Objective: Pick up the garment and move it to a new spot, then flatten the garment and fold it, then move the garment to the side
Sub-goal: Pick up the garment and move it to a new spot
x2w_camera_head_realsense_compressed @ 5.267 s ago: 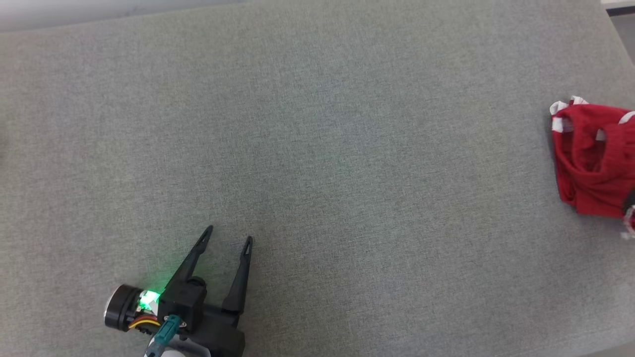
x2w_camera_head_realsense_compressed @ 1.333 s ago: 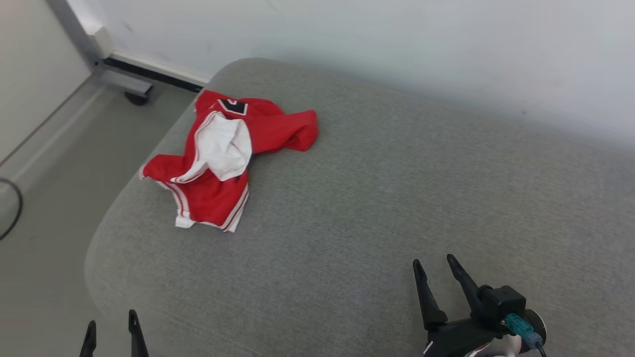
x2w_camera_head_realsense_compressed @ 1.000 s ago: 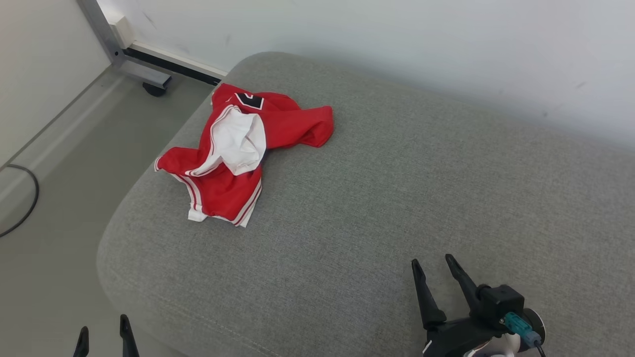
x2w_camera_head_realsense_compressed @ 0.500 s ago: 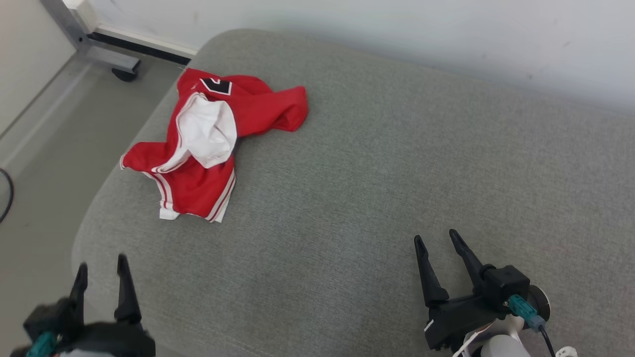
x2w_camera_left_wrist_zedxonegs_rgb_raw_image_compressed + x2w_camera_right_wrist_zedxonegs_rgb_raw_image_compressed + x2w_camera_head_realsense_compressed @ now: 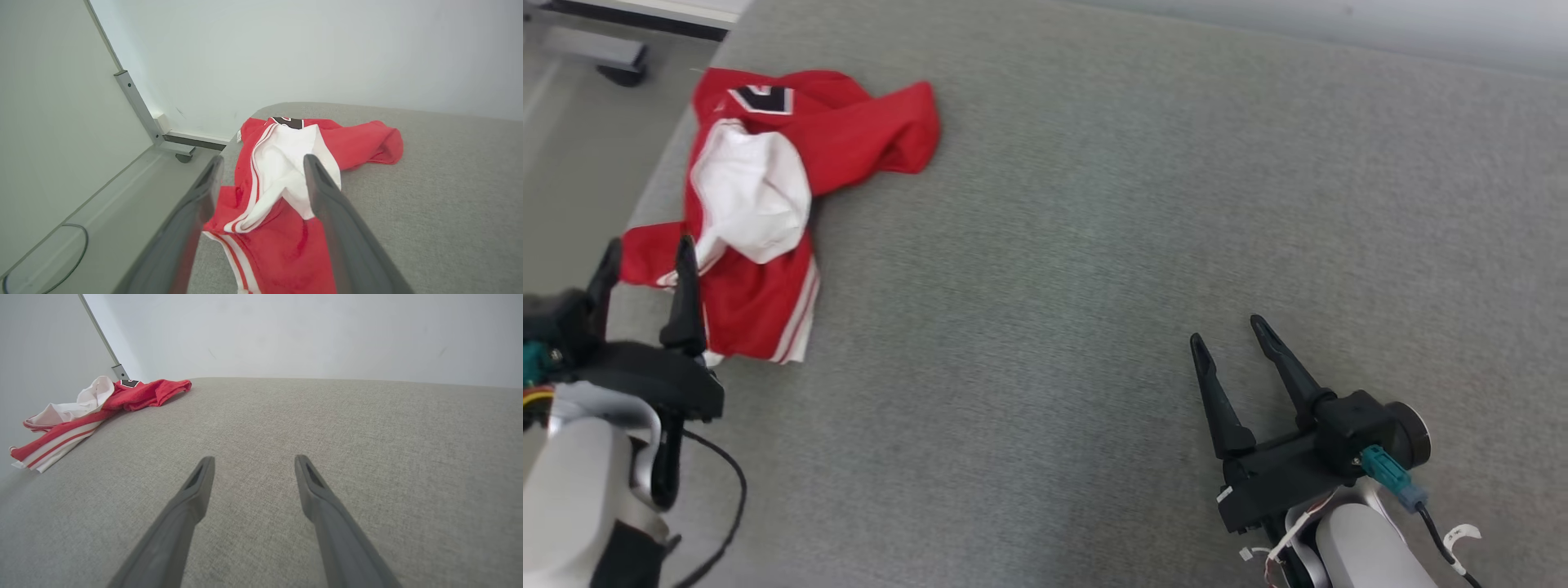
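**At the cushion's left corner: left arm arrives at the garment, nothing gripped yet**

Over on the left, your left arm (image 5: 645,380) has come up from the picture's bottom edge within the last second. It now stands at the near hem of the crumpled red jersey garment with white lining and white-striped trim (image 5: 866,139). The head camera has tipped and swung too, so the garment's slide across the picture is the camera's doing. The heap itself looks unchanged, lying at the far left corner of the grey fabric-covered cushion (image 5: 1094,204), right by the edge above the floor (image 5: 572,131). By my reading the reach is nearly done and the pickup, the task's first step, is what you face next. Nothing is lifted, flattened or folded yet.

The left jaws are spread as wide as they go and hold nothing. From the left wrist view the white lining shows between the two fingers, beyond their tips. From the head view the inner finger overlaps the striped hem, but I cannot tell whether it touches the cloth.

Moving right, bare cushion lies between the garment and your right arm (image 5: 1307,474). That arm has kept its place at the lower right, well apart from the garment. The right jaws are likewise fully spread and empty, pointing low along the cushion.
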`<state>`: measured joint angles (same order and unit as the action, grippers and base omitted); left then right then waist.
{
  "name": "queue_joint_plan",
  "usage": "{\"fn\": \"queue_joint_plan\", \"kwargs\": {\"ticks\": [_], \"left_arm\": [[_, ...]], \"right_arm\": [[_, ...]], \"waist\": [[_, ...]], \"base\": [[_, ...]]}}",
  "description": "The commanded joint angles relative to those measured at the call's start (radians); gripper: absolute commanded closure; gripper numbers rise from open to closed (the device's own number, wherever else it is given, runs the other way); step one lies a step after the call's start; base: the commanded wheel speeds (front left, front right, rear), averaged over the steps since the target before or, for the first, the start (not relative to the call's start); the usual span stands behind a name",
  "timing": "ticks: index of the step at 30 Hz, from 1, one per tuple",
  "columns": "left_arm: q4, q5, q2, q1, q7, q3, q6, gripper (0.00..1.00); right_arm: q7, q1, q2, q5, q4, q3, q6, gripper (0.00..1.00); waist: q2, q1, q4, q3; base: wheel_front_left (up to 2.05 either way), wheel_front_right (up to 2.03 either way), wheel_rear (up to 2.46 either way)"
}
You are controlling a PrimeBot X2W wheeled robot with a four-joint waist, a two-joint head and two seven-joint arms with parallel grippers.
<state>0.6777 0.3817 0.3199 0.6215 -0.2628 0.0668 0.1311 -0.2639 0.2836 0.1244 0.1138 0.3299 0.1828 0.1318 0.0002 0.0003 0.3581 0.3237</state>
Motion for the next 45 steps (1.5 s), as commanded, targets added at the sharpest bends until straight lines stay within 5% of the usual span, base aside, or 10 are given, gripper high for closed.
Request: {"fn": "queue_joint_plan", "kwargs": {"ticks": [1,11,21,22,24,35,45], "left_arm": [[0.022,0.018,0.009,0.015,-0.003,0.014,-0.001,0.00],[0.228,0.109,0.087,0.162,-0.003,0.125,-0.002,0.00],[0.402,0.139,0.078,0.250,0.018,0.161,-0.003,0.00],[0.417,0.139,0.077,0.255,0.019,0.163,-0.003,0.28],[0.436,0.135,0.074,0.268,0.015,0.168,-0.003,1.00],[0.348,0.080,0.117,0.312,-0.004,0.172,-0.007,1.00],[0.023,0.036,0.099,0.294,-0.003,0.199,-0.001,1.00]], "right_arm": [[0.000,0.007,0.006,0.005,-0.009,0.007,-0.002,0.00],[0.005,-0.016,0.040,0.016,-0.031,0.020,-0.002,0.00],[0.010,-0.016,0.043,0.021,-0.033,0.004,-0.003,0.00],[0.010,-0.015,0.042,0.021,-0.031,0.005,-0.003,0.00],[0.010,-0.013,0.042,0.024,-0.025,0.003,-0.003,0.00],[0.004,-0.003,-0.008,0.046,0.016,0.024,-0.002,0.00],[0.001,-0.030,-0.062,0.083,0.026,-0.017,-0.002,0.00]], "waist": [[-0.0002,-0.0003,-0.053,0.046],[-0.0002,-0.0003,-0.115,0.080],[-0.0002,-0.0003,-0.147,0.118],[-0.0002,-0.0003,-0.150,0.120],[-0.0002,-0.0003,-0.152,0.123],[-0.0002,-0.0003,-0.167,0.041],[-0.0002,-0.0003,-0.251,-0.111]], "base": [[0.00,0.00,0.00],[0.00,0.00,0.00],[0.00,0.00,0.00],[0.00,0.00,0.00],[0.00,0.00,0.00],[0.00,0.00,0.00],[0.00,0.00,0.00]]}}
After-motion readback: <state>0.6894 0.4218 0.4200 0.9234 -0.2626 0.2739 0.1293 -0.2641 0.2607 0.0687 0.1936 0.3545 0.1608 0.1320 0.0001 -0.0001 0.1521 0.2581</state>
